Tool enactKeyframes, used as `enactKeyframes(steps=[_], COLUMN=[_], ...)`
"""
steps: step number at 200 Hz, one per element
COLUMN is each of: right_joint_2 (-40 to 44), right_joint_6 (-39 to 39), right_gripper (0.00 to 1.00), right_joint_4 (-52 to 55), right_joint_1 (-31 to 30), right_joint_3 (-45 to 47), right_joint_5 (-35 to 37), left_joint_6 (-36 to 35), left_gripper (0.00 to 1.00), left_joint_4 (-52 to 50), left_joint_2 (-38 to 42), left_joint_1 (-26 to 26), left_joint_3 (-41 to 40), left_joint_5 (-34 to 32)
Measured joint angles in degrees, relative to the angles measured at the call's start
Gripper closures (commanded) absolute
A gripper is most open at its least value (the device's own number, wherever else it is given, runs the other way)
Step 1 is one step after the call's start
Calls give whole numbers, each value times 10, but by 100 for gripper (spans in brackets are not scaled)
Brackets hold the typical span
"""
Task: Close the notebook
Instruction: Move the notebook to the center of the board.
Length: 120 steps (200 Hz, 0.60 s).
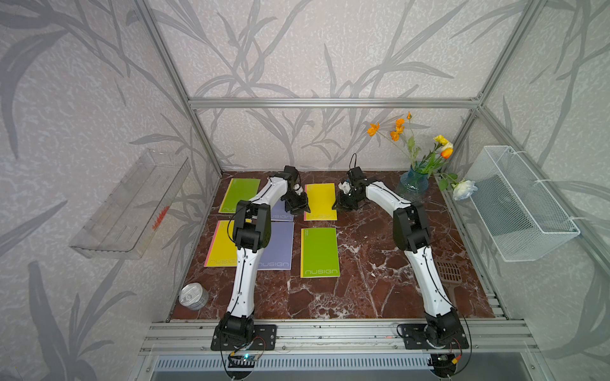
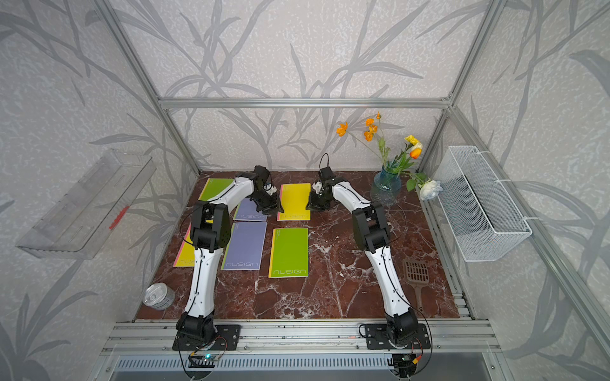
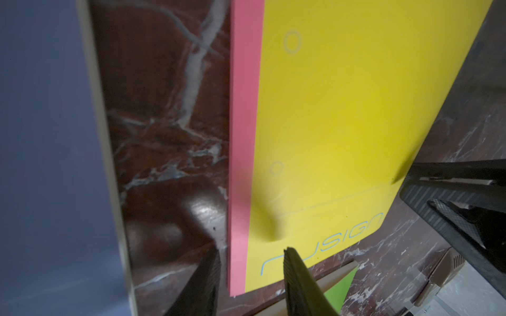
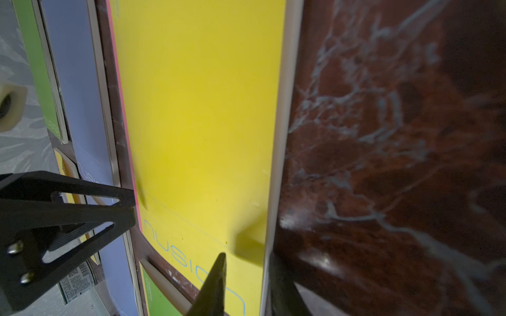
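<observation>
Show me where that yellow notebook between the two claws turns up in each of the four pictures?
Top views: yellow notebook lies at the far middle of the table, between both grippers.
Left wrist view: it fills the middle, pink spine strip beside it.
Right wrist view: it fills the middle.
Shared landmark: the blue "nusign" lettering on its cover.

Both arms have glossy white link shells with small dark screw holes and a thin black cable along each, joined by blocky black joint housings. The left arm point(image 1: 246, 264) and right arm point(image 1: 425, 264) rise from black base plates bolted down. Each tool point(image 4: 247, 284) has black, tapering fingers point(image 3: 301, 284) with ribbed inner faces; the left tool point(image 4: 68, 219) shows triangular cut-outs and two silver screws.
</observation>
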<state>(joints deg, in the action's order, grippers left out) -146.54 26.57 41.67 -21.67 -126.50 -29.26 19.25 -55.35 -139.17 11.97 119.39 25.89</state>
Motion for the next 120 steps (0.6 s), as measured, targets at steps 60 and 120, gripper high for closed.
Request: enactKeyframes(steps=[60,120], right_joint_2=[71,259], right_joint_6=[-13,-27], right_gripper=[70,63], right_joint_4=[0,-43], right_joint_1=[17,18], right_joint_3=[74,270], right_joint_5=[34,56], left_joint_6=[1,3], left_gripper=[57,44], left_joint_4=[-24,-13], left_joint_2=[44,222], left_joint_1=[-2,-2], left_joint_3=[2,-104], left_joint_5=[-69,-126])
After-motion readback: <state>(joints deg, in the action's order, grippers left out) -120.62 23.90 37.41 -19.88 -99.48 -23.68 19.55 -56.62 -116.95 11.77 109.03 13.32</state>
